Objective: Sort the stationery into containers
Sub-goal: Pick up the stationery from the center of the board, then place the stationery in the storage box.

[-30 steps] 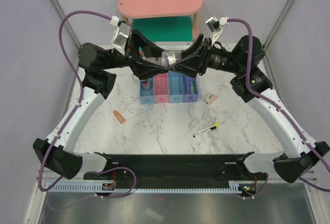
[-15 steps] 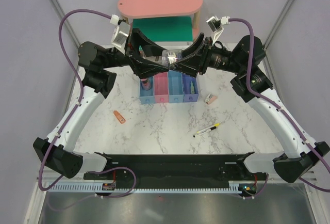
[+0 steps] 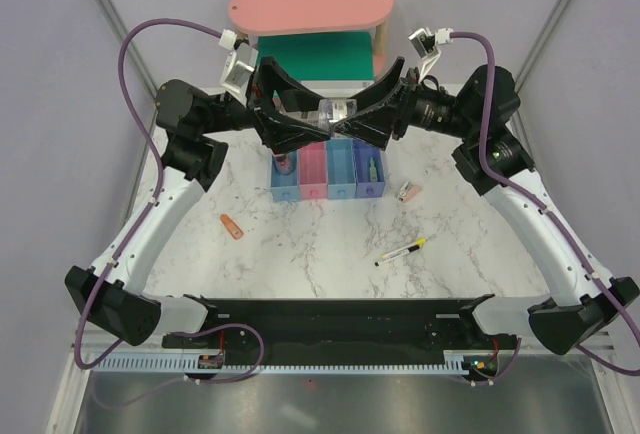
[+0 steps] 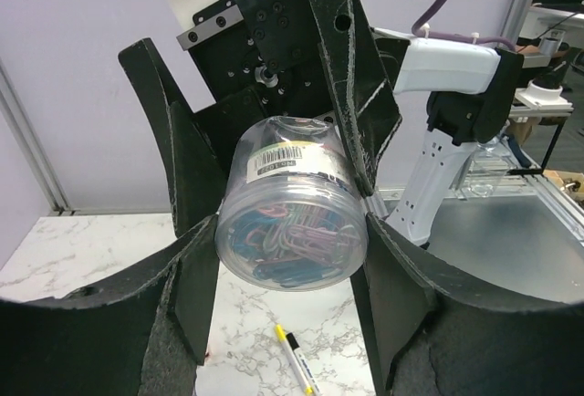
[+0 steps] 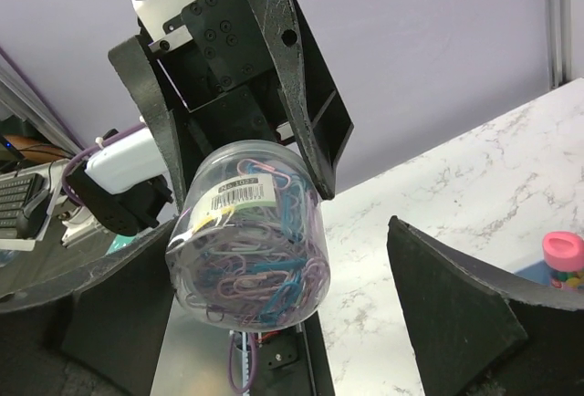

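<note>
Two grippers are held over the bins [image 3: 314, 179]: the tub of paper clips [image 3: 335, 109] is clamped by the left gripper [image 4: 290, 250], and the jaws of the right gripper [image 5: 283, 259] are spread wide. The right should be drawn straight back, tub untouched.

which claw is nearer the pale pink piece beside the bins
Right. The right claw hangs open above and left of the pale pink piece; the left claw, further left, grips the clear plastic jar of paper clips.

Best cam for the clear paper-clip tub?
Left wrist: the clear round plastic tub of coloured paper clips sits centred and large, barcode label visible. Right wrist shows it too, left of centre. Top external shows it small, partly hidden.
</note>
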